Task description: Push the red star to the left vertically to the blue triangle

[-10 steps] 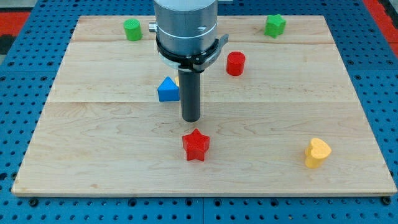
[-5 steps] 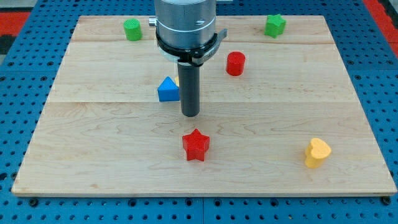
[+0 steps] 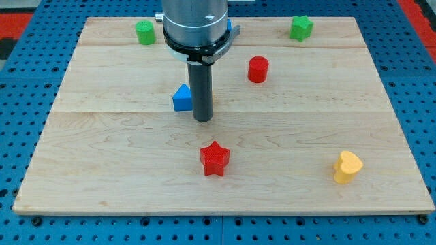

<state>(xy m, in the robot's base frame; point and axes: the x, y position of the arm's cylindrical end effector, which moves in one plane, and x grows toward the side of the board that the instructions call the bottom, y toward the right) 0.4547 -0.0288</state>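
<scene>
The red star [image 3: 214, 158] lies on the wooden board [image 3: 102, 150], a little below the middle. The blue triangle [image 3: 182, 99] sits above it and to the left, partly hidden by my rod. My tip [image 3: 202, 120] is down just right of the blue triangle and above the red star, apart from the star. A sliver of yellow shows behind the rod beside the triangle.
A red cylinder [image 3: 257, 69] stands right of the rod. A green cylinder [image 3: 144, 32] is at the top left, a green block [image 3: 301, 28] at the top right. A yellow heart-like block [image 3: 347, 167] lies at the bottom right.
My rod has moved up and a little left, away from the red star and closer against the blue triangle. No block has visibly moved.
</scene>
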